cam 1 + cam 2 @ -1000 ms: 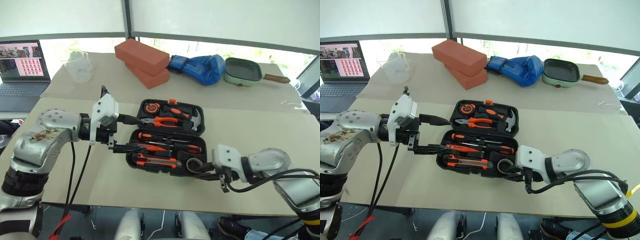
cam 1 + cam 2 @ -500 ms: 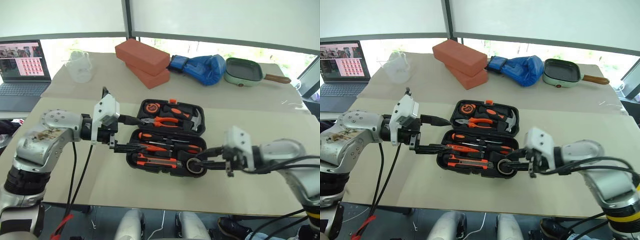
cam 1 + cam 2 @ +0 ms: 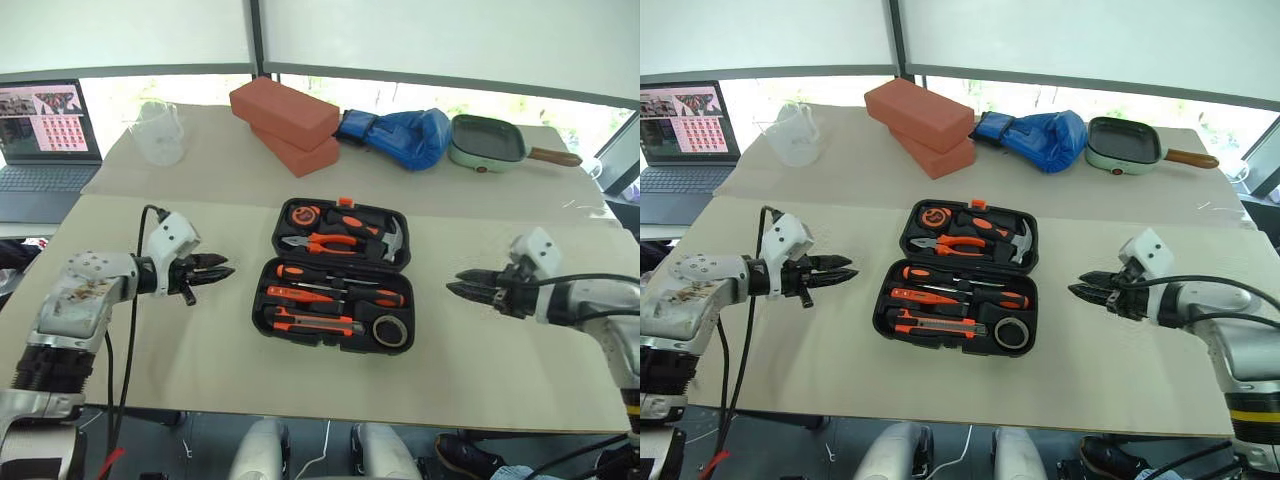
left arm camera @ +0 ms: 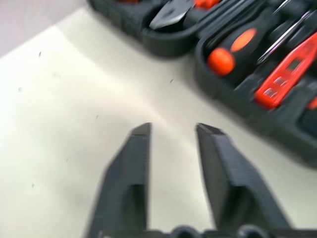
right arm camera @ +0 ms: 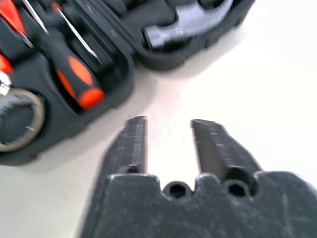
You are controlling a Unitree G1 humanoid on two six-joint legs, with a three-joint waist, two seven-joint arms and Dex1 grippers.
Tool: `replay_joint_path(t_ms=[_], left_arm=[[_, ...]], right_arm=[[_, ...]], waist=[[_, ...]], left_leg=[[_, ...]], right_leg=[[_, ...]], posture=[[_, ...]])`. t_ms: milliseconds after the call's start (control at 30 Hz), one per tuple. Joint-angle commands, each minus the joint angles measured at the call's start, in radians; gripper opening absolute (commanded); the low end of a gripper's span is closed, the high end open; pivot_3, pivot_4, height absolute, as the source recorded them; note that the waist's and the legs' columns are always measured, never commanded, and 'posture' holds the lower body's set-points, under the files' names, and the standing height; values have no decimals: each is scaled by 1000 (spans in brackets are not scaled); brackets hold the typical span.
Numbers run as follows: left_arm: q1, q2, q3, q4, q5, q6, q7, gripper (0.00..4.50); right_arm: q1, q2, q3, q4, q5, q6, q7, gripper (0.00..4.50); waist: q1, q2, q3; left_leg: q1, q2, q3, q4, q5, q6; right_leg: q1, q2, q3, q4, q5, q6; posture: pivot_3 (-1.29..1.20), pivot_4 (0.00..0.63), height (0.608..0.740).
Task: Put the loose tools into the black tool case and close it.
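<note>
Lying open, black tool case (image 3: 335, 275), hinge running left-right.

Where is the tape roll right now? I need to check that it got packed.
In the head views, the tape roll sits in the open tool case's near-right corner, beside the utility knife.

Left gripper (image 3: 222, 269) sits mid-left of frame, fingers slightly parted, empty. Right gripper (image 3: 458, 283) mirrors it mid-right, pointing inward, jaws narrowly apart.
</note>
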Motion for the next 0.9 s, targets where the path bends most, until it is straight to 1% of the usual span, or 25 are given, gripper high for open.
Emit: replay_joint_path(t_ms=[33, 67, 233, 467, 567, 667, 900], left_arm=[[-45, -55, -37, 26, 31, -47, 5, 0], [-50, -74, -51, 28, 37, -50, 2, 0], [-45, -101, -96, -11, 55, -3, -11, 0], [6, -106, -86, -137, -13, 63, -53, 0], [72, -75, -87, -237, -56, 111, -105, 0], [149, -25, -102, -323, -59, 124, -139, 0], [278, 19, -86, -408, -56, 142, -128, 0]], right_arm=[[-65, 42, 49, 48, -49, -62, -13, 131], [-81, 54, 70, 66, -68, -78, -17, 25], [-105, 79, 141, 88, -125, -126, 3, 25], [-82, 117, 183, -18, -104, -105, 37, 25], [-39, 105, 180, -88, -85, -97, 59, 25], [16, 79, 178, -158, -78, -91, 84, 25], [150, 39, 154, -282, -84, -90, 86, 25]], waist=[[0, 0, 0], [0, 0, 0], [0, 0, 0], [-1, 0, 0], [-2, 0, 0], [-5, 0, 0], [-5, 1, 0]], left_leg=[[0, 0, 0, 0, 0, 0], [-1, 0, 0, 1, 0, 0], [-3, 0, -1, 1, 0, 0], [-3, 0, -1, 1, 0, 0], [-4, 0, -1, 1, 0, 0], [-4, 0, -1, 0, 0, 0], [-2, 0, -2, 0, 0, 0]], right_leg=[[0, 0, 0, 0, 0, 0], [0, 0, 0, 0, 0, 0], [-2, 0, 0, 0, 1, 1], [-2, 0, 0, 1, 1, 1], [-3, 0, 0, 0, 1, 1], [-3, -1, 0, 0, 1, 1], [-1, -1, -1, 0, 1, 1]], posture=[[0, 150, 738], [0, 150, 738], [0, 150, 738], [0, 150, 738], [0, 150, 738], [0, 150, 738], [0, 150, 738]])
